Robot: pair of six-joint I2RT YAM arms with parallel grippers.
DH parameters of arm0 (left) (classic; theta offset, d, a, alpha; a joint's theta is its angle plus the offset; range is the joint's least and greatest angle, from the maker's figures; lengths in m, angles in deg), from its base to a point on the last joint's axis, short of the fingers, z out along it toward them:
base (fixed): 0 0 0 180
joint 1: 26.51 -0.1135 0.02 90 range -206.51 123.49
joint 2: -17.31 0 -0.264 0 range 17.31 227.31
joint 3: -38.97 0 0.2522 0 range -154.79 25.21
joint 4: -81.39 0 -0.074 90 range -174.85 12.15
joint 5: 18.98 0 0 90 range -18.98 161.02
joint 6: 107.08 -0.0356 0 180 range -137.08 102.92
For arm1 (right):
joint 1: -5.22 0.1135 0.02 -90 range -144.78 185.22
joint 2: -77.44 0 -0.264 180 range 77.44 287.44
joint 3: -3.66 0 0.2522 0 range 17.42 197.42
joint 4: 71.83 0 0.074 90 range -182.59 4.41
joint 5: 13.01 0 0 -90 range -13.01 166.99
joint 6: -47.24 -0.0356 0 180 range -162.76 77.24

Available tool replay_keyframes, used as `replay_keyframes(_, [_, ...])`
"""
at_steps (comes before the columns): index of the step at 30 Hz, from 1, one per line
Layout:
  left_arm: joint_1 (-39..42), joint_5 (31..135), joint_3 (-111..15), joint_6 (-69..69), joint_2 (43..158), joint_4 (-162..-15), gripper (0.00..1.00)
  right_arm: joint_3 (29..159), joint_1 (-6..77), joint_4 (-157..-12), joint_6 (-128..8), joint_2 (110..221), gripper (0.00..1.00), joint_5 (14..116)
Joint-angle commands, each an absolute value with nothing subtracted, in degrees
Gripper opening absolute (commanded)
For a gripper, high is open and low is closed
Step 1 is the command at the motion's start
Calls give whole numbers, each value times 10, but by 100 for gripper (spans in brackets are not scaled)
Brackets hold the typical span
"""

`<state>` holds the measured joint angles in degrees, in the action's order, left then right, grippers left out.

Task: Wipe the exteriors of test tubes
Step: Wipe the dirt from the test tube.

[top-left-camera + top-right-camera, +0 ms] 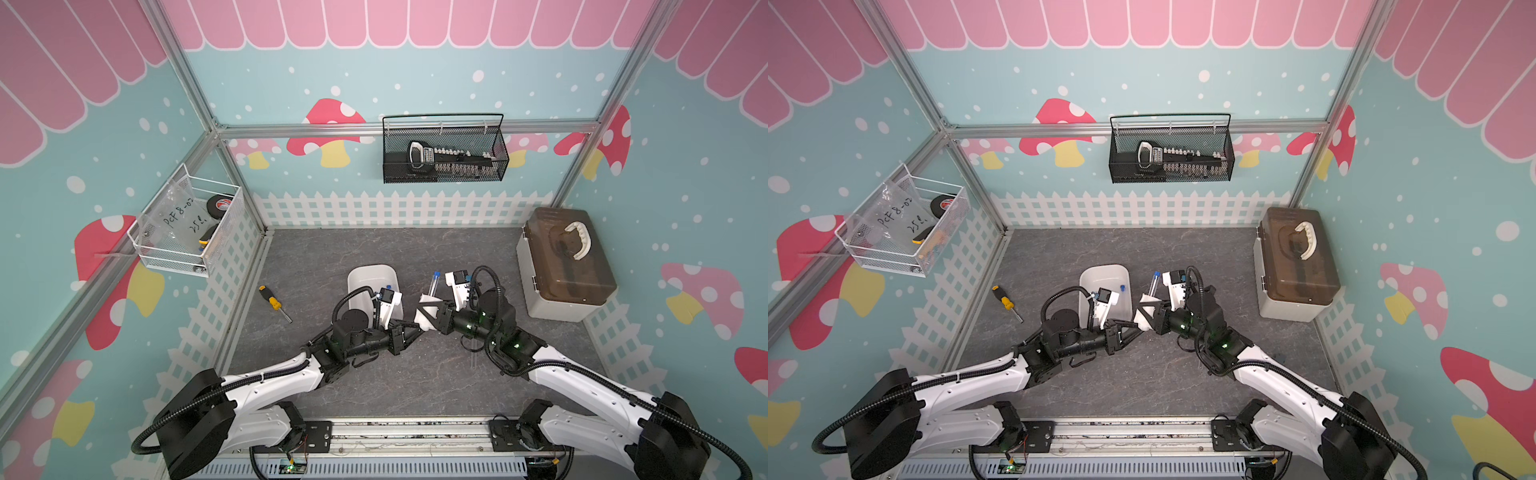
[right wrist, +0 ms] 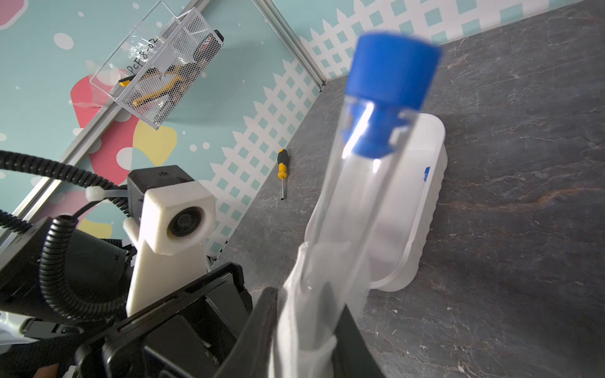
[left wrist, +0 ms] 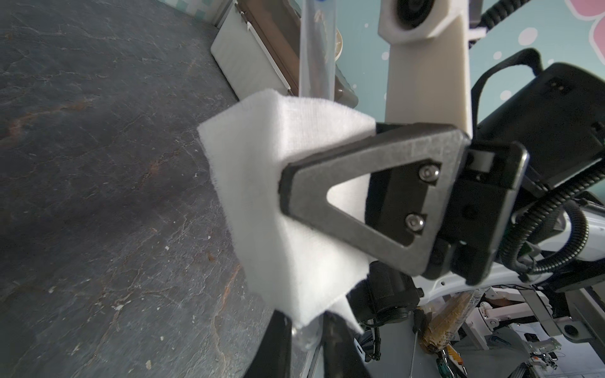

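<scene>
grey table. a brown-lidded box sits at its right edge. white tray mid-table, its near end hidden by the left arm; a blue cap shows inside it. just right of the tray the two grippers meet. right gripper is clamped on a white cloth folded round a tube. left gripper pinches the tube's bottom end below the cloth. the tube is held off the table, capped end toward the back wall. screwdriver lies left of the tray, well apart.
</scene>
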<state>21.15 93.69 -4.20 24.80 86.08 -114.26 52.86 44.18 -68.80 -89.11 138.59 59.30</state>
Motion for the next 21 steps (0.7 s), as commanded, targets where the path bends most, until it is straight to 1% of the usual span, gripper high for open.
replay_keyframes(1, [213, 962, -40, 264, 851, -1166, 16, 548, 411, -675, -846, 1408, 23, 628])
replay_keyframes(6, [214, 975, -39, 272, 850, -1178, 16, 571, 398, -642, -823, 1440, 24, 579])
replay_keyframes(11, [213, 977, -26, 297, 851, -1216, 16, 585, 390, -642, -817, 1453, 25, 567])
replay_keyframes(18, [213, 959, -1, 341, 860, -1295, 16, 569, 391, -641, -851, 1464, 36, 551])
replay_keyframes(21, [214, 959, -1, 347, 865, -1306, 16, 557, 393, -643, -861, 1465, 40, 551])
